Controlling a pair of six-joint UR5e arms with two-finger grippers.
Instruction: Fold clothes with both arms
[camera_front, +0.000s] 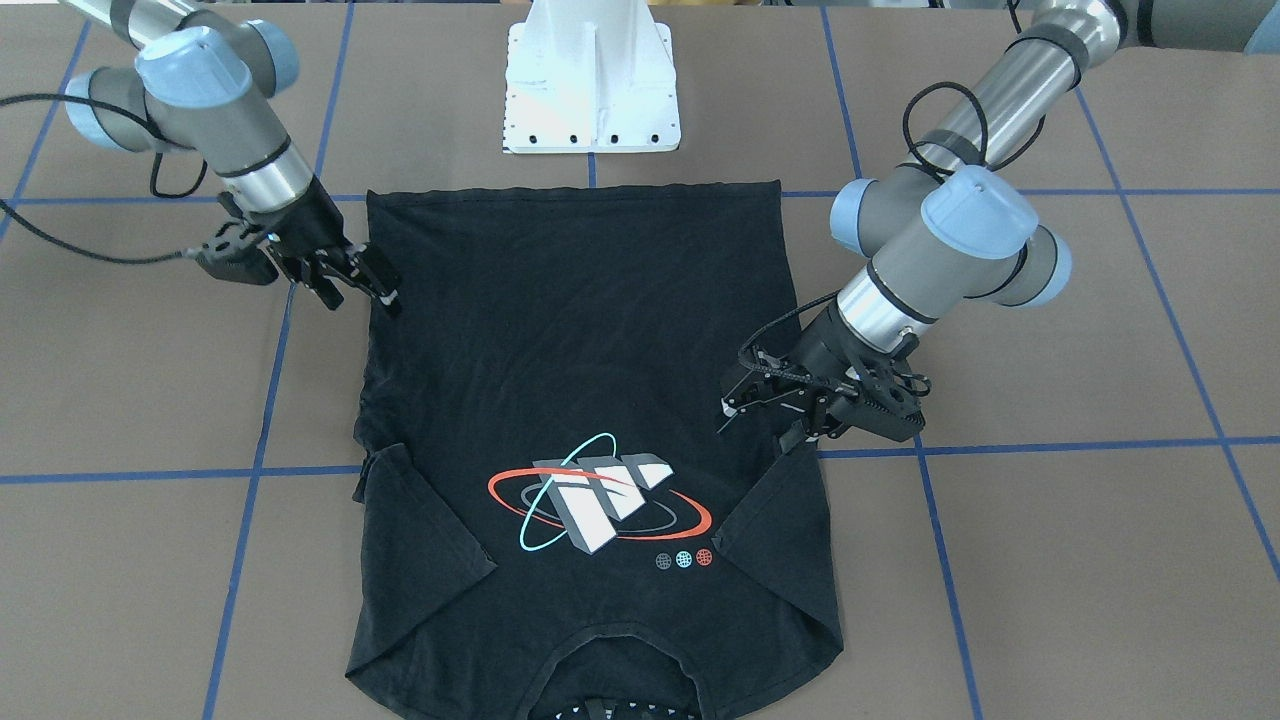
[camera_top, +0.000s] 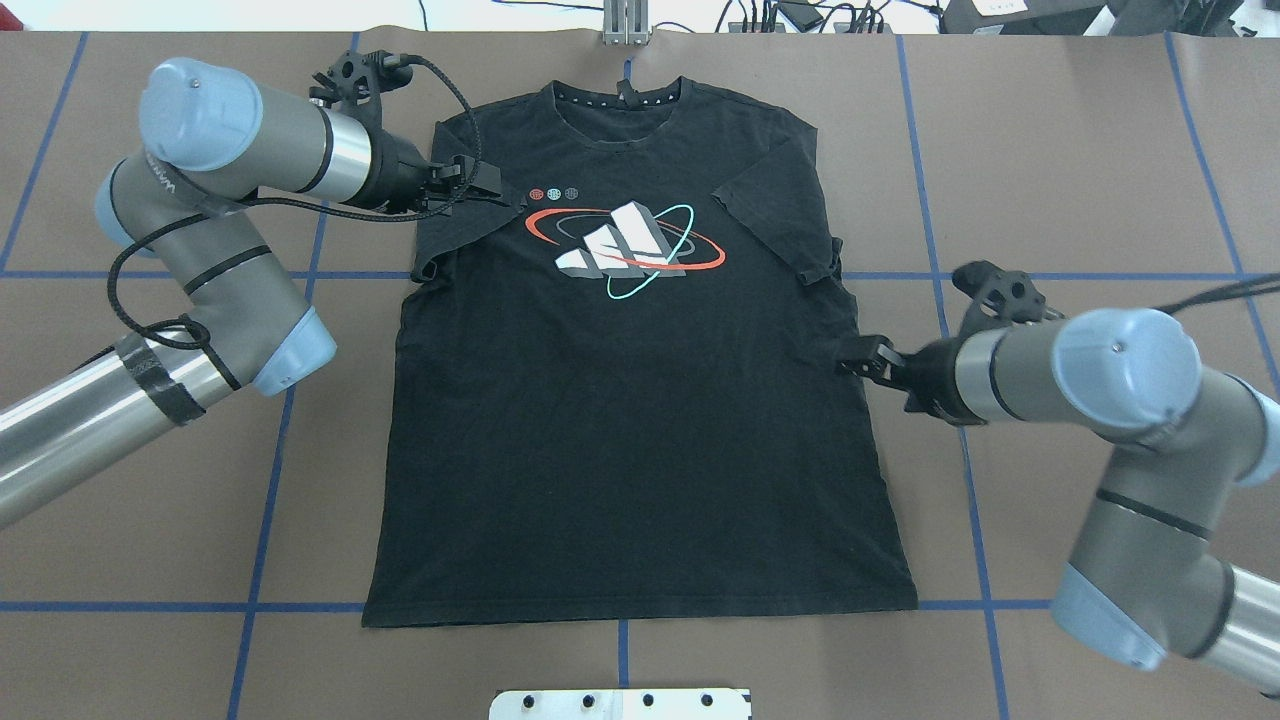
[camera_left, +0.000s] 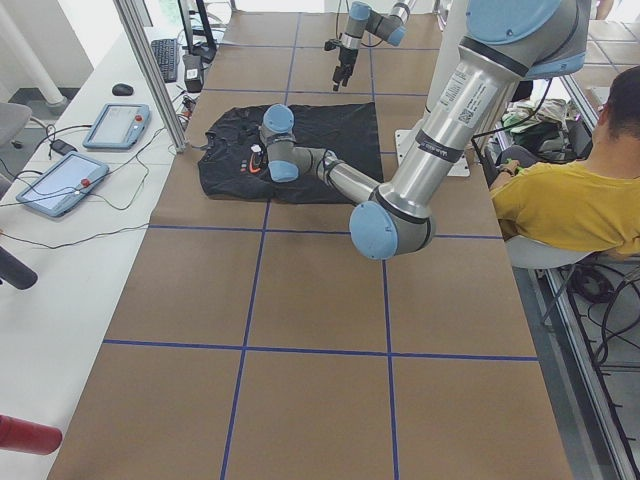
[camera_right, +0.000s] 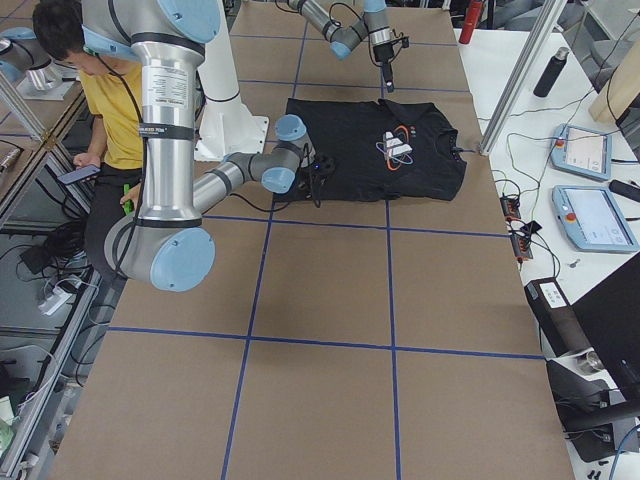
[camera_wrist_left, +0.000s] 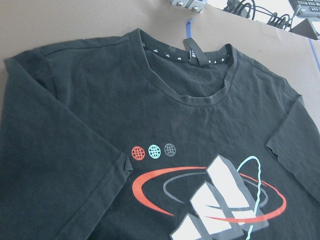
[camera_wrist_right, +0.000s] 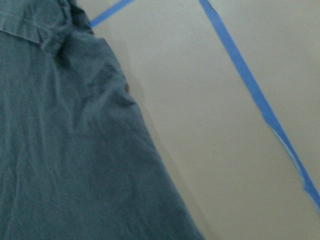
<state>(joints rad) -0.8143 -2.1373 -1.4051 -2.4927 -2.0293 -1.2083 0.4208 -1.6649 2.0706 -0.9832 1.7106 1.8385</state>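
The black T-shirt (camera_top: 630, 420) lies flat, chest graphic up, collar at the far edge of the overhead view; both sleeves are folded inward onto the chest. It also shows in the front view (camera_front: 580, 330) and the left wrist view (camera_wrist_left: 75, 150). My left gripper (camera_top: 500, 195) hovers over the folded sleeve beside the graphic; in the front view (camera_front: 765, 420) its fingers look spread and empty. My right gripper (camera_top: 858, 362) is at the shirt's side edge below the other sleeve; in the front view (camera_front: 358, 290) it is open with nothing in it. The right wrist view shows that shirt edge (camera_wrist_right: 60, 150) on the table.
The white pedestal base (camera_front: 592, 90) stands at the robot's side of the shirt's hem. Blue tape lines (camera_top: 940, 300) cross the brown table. A person in yellow (camera_left: 570, 200) sits beside the robot. Tablets (camera_left: 60, 180) and cables lie on a side bench.
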